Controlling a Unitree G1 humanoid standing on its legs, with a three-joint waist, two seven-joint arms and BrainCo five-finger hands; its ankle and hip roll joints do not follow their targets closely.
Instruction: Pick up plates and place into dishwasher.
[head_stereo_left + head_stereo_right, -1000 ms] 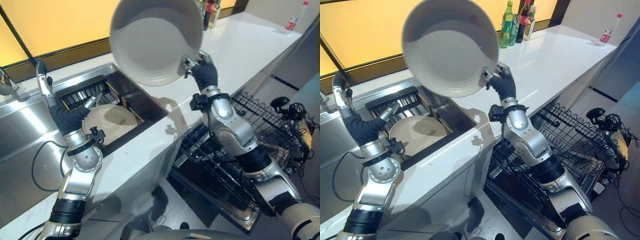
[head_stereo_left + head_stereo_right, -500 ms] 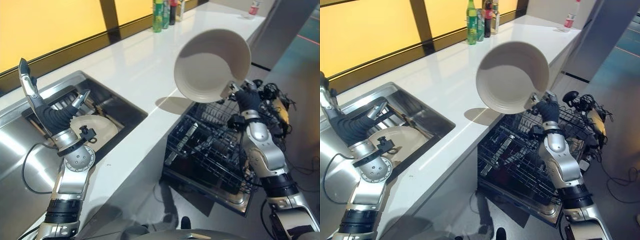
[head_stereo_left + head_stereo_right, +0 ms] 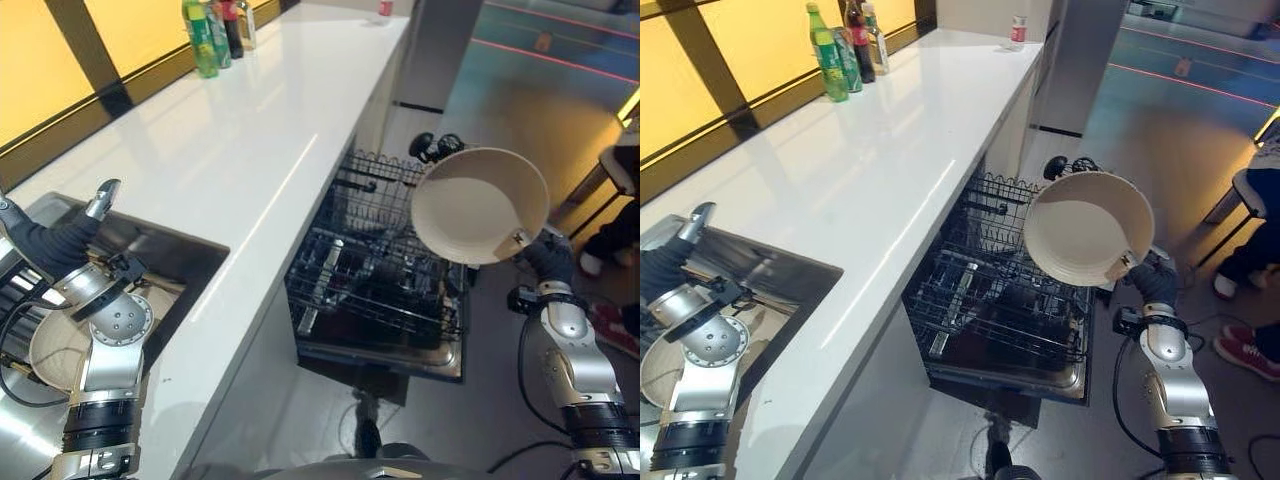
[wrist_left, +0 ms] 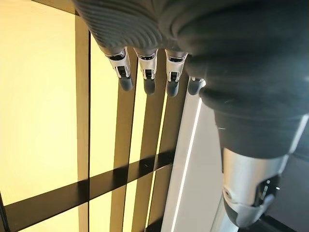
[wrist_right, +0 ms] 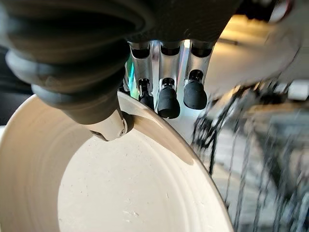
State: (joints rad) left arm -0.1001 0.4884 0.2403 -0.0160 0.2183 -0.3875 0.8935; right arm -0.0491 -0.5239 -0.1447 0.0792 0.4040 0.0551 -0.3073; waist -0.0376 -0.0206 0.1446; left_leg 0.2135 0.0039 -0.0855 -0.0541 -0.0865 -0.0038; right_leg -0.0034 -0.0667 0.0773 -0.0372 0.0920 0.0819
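Observation:
My right hand (image 3: pixel 543 262) pinches the rim of a cream plate (image 3: pixel 478 205), thumb inside and fingers behind, as the right wrist view shows on the plate (image 5: pixel 120 183). The plate stands tilted in the air above the right side of the open dishwasher's black wire rack (image 3: pixel 375 285). A second cream plate (image 3: pixel 60 345) lies in the steel sink (image 3: pixel 160 255) at the far left. My left hand (image 3: pixel 55 240) is raised over the sink with straight fingers (image 4: pixel 147 72) and holds nothing.
A long white counter (image 3: pixel 240 130) runs up the left, with bottles (image 3: pixel 210 30) at its far end. The pulled-out rack holds dark items and a wire basket (image 3: pixel 365 200). A person's legs and red shoe (image 3: pixel 1245 345) are at the right on the grey floor.
The camera has swung right, away from the sink toward the dishwasher. My right hand has carried the plate from above the counter edge to over the rack. The left hand stays raised.

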